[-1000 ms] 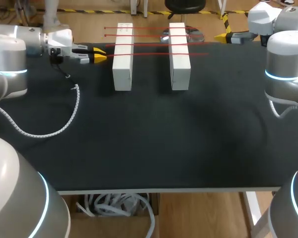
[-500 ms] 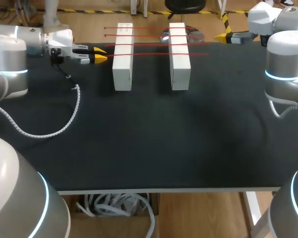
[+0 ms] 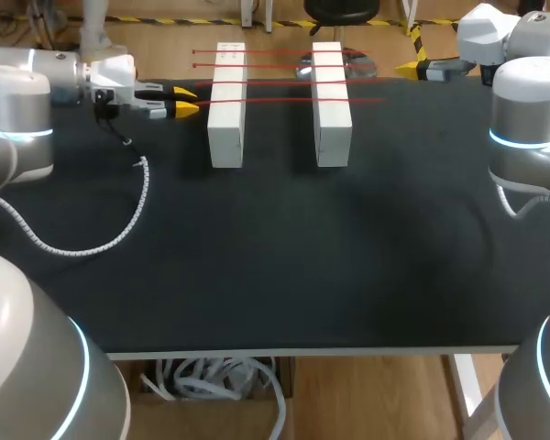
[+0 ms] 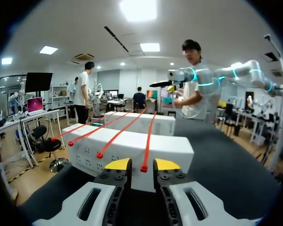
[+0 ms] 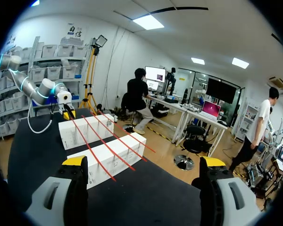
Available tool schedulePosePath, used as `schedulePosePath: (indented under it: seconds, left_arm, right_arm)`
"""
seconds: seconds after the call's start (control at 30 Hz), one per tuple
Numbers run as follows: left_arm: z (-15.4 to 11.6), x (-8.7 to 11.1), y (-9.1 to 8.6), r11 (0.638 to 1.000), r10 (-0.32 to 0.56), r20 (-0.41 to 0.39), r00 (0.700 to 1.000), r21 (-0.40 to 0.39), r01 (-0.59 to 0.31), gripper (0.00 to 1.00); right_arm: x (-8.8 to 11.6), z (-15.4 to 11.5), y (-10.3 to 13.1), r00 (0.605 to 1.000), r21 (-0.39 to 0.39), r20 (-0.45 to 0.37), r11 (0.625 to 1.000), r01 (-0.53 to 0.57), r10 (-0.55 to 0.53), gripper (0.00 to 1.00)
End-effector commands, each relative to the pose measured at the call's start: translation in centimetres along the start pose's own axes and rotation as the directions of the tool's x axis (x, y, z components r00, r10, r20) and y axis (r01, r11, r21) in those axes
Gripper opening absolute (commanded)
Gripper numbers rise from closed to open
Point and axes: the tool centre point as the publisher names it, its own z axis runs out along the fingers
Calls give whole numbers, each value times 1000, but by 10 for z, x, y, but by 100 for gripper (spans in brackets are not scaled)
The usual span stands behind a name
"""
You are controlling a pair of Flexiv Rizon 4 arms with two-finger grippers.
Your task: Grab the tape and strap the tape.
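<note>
Black cloth covers the worktop [image 3: 275,257], and near its far edge stand two long white blocks [image 3: 226,110], side by side and apart, with four red tapes [image 3: 284,66] stretched across the tops of both. The nearest tape [image 3: 289,99] runs towards the left hand [image 3: 181,100], and its rounded end overhangs the near block just ahead of the yellow tips. From the left wrist, that end [image 4: 144,167] sits in line with the narrow gap between the two fingers, though neither fingertip appears to touch it. All four tapes are thin, straight and taut, each ending in a small red knob past the block's edge. The left arm comes in from the far left corner and lies low and level over the worktop, its hand [image 4: 142,165] pointing sideways at the blocks, fingers only slightly parted and holding nothing. A white coiled cable [image 3: 119,234] trails from that arm across the cloth. The right hand [image 3: 409,68] hangs beyond the far right corner, well apart from the blocks, pointing back towards them; from its own wrist its fingers [image 5: 75,162] stand wide apart and empty.
</note>
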Motion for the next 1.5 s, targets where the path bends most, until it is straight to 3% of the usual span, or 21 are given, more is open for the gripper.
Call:
schedulePosePath:
  seconds: [0.03, 0.13, 0.2, 0.33, 0.47, 0.9, 1.2, 1.33, 1.5]
  left_arm:
    - [1, -1, 2, 1000, -6, 5, 1000, 4, 6, 20]
    - [1, -2, 2, 1000, -12, 7, 1000, 5, 12, 19]
    - [0, -2, 3, 1000, -10, 5, 1000, 4, 10, 7]
    - [-1, -3, 7, 1000, -13, 12, 1000, -3, 13, 9]
    - [-2, -3, 7, 1000, -15, 14, 1000, -5, 15, 0]
    - [-5, -1, 2, 1000, -3, -16, 1000, -5, 3, 0]
    - [-11, 5, -5, 998, 52, -53, 997, -17, -53, 0]
    - [-15, 5, -11, 996, 89, -20, 996, -23, -89, 0]
    - [-20, 5, -20, 997, 75, 13, 997, -36, -74, 0]
  right_arm:
    - [0, 0, -1, 1000, -2, -1, 1000, 0, 0, 100]
    - [0, 0, -1, 1000, -2, -1, 1000, 0, 0, 100]
    - [0, 0, -1, 1000, -2, -1, 1000, 0, 0, 100]
    - [0, 0, -1, 1000, -2, -1, 1000, 0, 0, 100]
    - [0, 0, -1, 1000, -2, -1, 1000, 0, 0, 100]
    - [0, 0, -1, 1000, -2, -1, 1000, 0, 0, 100]
    - [0, 0, -1, 1000, -2, -1, 1000, 0, 0, 100]
    - [0, 0, -1, 1000, -2, -1, 1000, 0, 0, 100]
    - [0, 0, -1, 1000, -2, -1, 1000, 0, 0, 100]
